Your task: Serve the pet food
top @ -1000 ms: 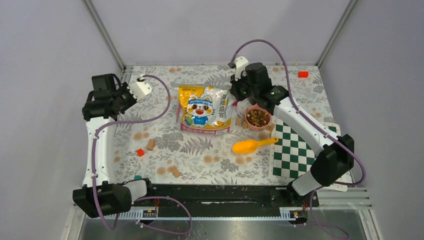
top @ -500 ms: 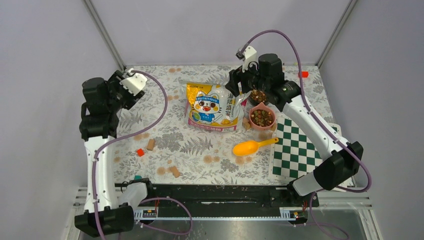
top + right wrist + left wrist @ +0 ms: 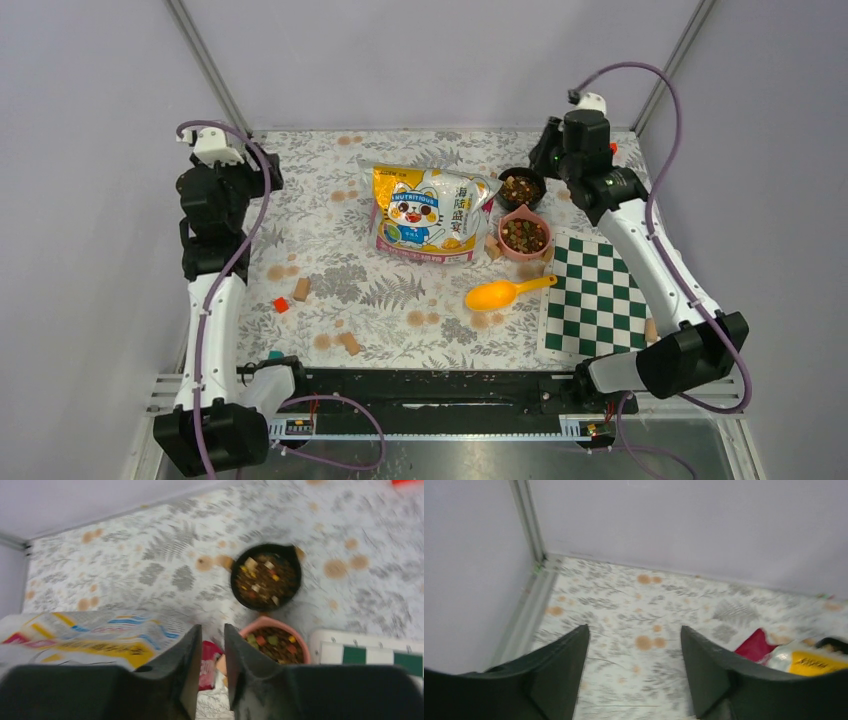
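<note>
The pet food (image 3: 521,187) fills a black bowl (image 3: 505,179) at the back and a pink bowl (image 3: 541,245) just in front of it. In the right wrist view the kibble (image 3: 266,577) shows in the black bowl (image 3: 235,577) and in the pink bowl (image 3: 255,626). The cat-print bag (image 3: 425,213) lies flat left of the bowls. My right gripper (image 3: 212,625) hangs above the back right, behind the bowls, its jaws a narrow gap apart with nothing between them. My left gripper (image 3: 634,627) is open and empty over the back-left corner.
An orange scoop (image 3: 505,292) lies in front of the pink bowl. A green checkerboard (image 3: 600,300) covers the right front. Wooden cubes (image 3: 300,290) and a small red block (image 3: 281,305) are scattered at the left front. The bag's corner (image 3: 809,660) shows in the left wrist view.
Both grippers went from shut to open. The right arm drew back to the right, uncovering the black bowl. The left arm swung to the back-left corner. The bag shifted slightly right.
</note>
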